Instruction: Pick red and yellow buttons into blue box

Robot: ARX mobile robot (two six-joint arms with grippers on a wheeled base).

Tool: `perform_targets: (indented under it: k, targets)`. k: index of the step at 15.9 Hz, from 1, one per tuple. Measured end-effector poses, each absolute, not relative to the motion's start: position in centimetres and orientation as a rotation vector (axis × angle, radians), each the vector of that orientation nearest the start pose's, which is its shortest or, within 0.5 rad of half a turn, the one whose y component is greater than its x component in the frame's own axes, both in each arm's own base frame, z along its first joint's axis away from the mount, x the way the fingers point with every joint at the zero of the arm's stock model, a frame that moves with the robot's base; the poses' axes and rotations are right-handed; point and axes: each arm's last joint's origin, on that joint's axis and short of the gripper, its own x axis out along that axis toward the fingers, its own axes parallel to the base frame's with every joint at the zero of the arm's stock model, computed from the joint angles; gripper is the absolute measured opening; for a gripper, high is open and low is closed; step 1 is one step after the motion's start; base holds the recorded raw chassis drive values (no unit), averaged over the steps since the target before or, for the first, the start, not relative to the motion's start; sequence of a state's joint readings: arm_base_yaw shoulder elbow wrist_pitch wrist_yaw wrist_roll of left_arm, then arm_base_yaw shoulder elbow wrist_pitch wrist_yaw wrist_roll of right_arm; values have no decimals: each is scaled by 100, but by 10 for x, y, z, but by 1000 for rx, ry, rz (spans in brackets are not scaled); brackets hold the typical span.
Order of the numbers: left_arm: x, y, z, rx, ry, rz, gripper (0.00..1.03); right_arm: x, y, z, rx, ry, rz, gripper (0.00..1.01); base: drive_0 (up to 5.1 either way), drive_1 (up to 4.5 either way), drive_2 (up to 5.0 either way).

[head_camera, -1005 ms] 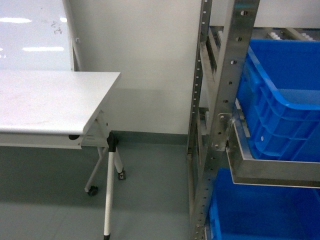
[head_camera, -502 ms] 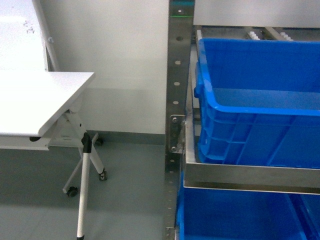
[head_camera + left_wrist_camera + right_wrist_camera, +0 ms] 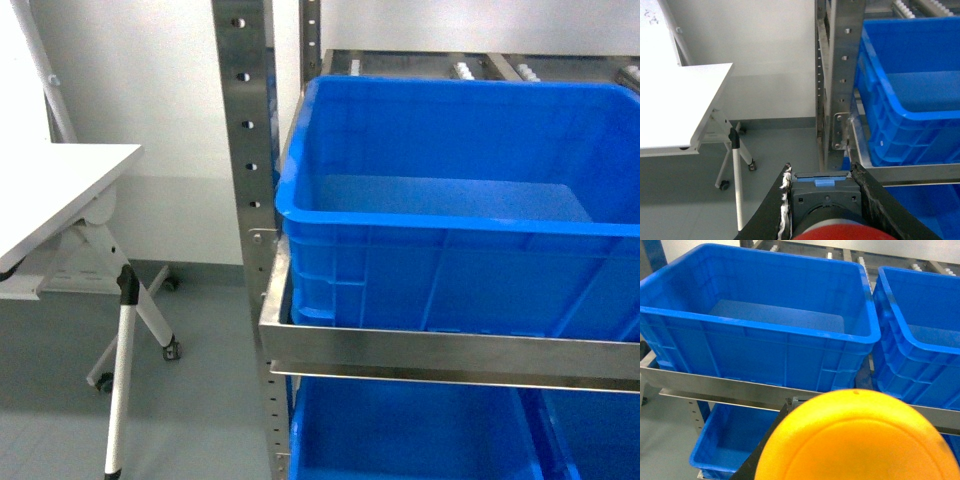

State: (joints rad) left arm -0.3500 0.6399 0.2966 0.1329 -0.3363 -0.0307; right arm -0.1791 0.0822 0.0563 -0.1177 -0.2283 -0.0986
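Observation:
The blue box [image 3: 440, 215] stands on a steel rack shelf, filling the right of the head view; its inside looks bare. Neither gripper shows there. In the left wrist view, my left gripper [image 3: 820, 174] is shut on the red button [image 3: 840, 233], with the black switch block clamped between both fingers [image 3: 782, 200]. The blue box [image 3: 905, 112] lies ahead to its right. In the right wrist view, the yellow button [image 3: 855, 440] fills the bottom, held in my right gripper [image 3: 840, 405], of which only one dark finger [image 3: 762, 452] shows. The blue box [image 3: 765, 325] sits just beyond it.
A second blue crate [image 3: 920, 345] stands to the right of the box. More blue crates [image 3: 400, 430] sit on the shelf below. A steel rail [image 3: 450, 352] runs along the shelf front, with a perforated post [image 3: 245, 150] at its left. A white folding table [image 3: 60, 185] stands left.
The head view has swung right: the rack and blue box have slid from the right edge to the centre, and the white table has moved to the far left.

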Motion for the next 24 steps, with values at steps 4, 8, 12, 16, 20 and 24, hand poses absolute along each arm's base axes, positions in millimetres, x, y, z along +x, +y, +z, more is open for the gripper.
perform_targets:
  k: [4, 8, 12, 16, 20, 24]
  targets:
    - [146, -43, 215, 40, 198, -11, 27, 98, -11, 165, -69, 139, 56, 27, 498, -247, -247]
    - [146, -43, 215, 40, 198, -11, 27, 98, -11, 165, -69, 138, 56, 27, 503, -243, -243]
    - [146, -43, 216, 40, 196, -10, 27, 98, -11, 165, -69, 139, 56, 27, 514, -232, -232]
    - [146, -43, 215, 41, 198, -11, 27, 98, -11, 165, -69, 138, 56, 27, 507, -238, -238]
    - [146, -43, 215, 41, 199, -11, 27, 98, -11, 165, -69, 140, 56, 27, 503, -242, -242]
    - [146, -43, 216, 39, 194, -10, 27, 98, -11, 165, -69, 139, 56, 27, 509, -236, -236]
